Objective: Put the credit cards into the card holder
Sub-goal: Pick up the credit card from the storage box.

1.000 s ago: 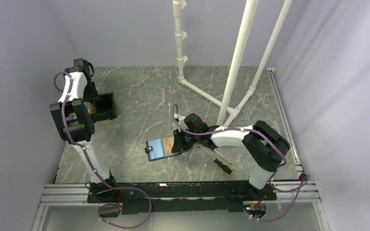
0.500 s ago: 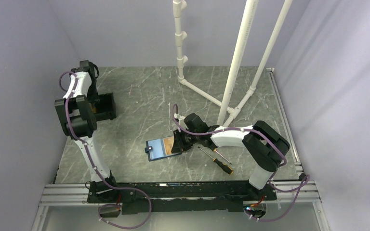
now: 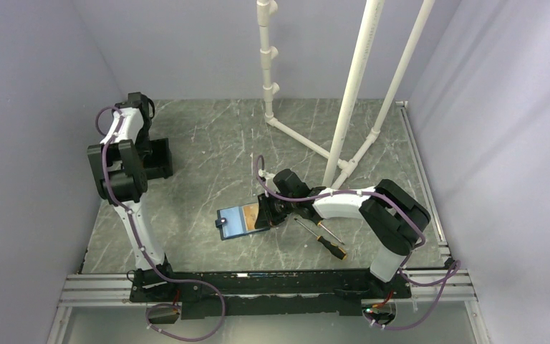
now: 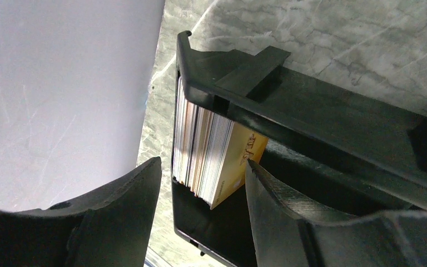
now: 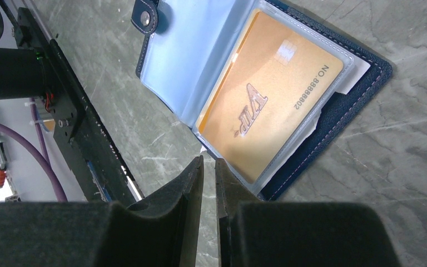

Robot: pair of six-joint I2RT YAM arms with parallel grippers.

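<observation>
Top view: card holder (image 3: pixel 238 221) lies open on the counter (image 3: pixel 208 143); right end effector (image 3: pixel 263 213) at its right edge; two screwdrivers (image 3: pixel 327 238) nearby; black box (image 3: pixel 161 159) far left.
Left wrist: left end effector (image 4: pixel 203 164) open, fingers flanking the stack of cards (image 4: pixel 208 158) standing on edge in the box's corner.
Right wrist: fingers nearly together at the holder's edge; whether they pinch it, cannot tell. Gold card (image 5: pixel 272 105) sits in a clear sleeve.
</observation>
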